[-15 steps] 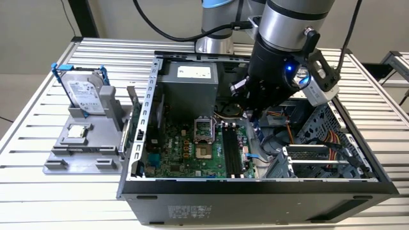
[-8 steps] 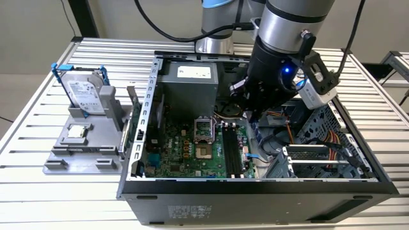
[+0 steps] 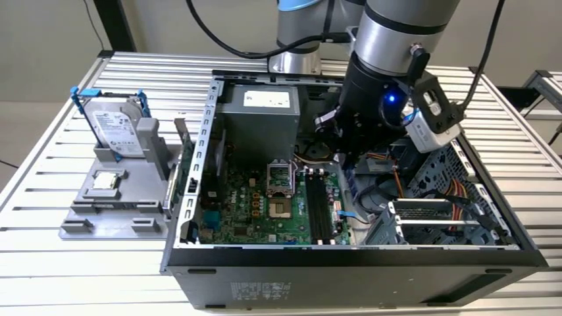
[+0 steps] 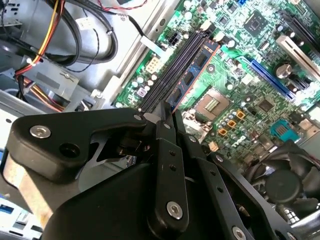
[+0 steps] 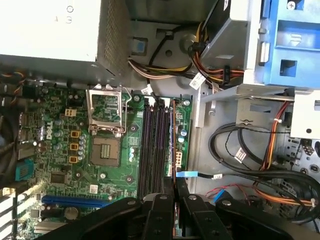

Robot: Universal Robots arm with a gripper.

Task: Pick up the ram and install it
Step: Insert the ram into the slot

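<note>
A ribbed aluminium desk (image 3: pixel 52 263) stands before a plain pale wall (image 3: pixel 44 39); a dark upright post (image 3: pixel 114 23) rises behind it.

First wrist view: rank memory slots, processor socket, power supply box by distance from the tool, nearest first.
1. Memory slots, on the motherboard beside the tool, which grips the ram.
2. Processor socket, farther across the board.
3. Power supply box, at the case wall.

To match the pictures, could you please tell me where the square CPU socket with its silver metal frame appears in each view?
Exterior view: the CPU socket sits on the exterior view's left of the long black memory slots.
First wrist view: socket beside those slots.
Second wrist view: socket beside those slots.
Shared landmark: the slots.
</note>
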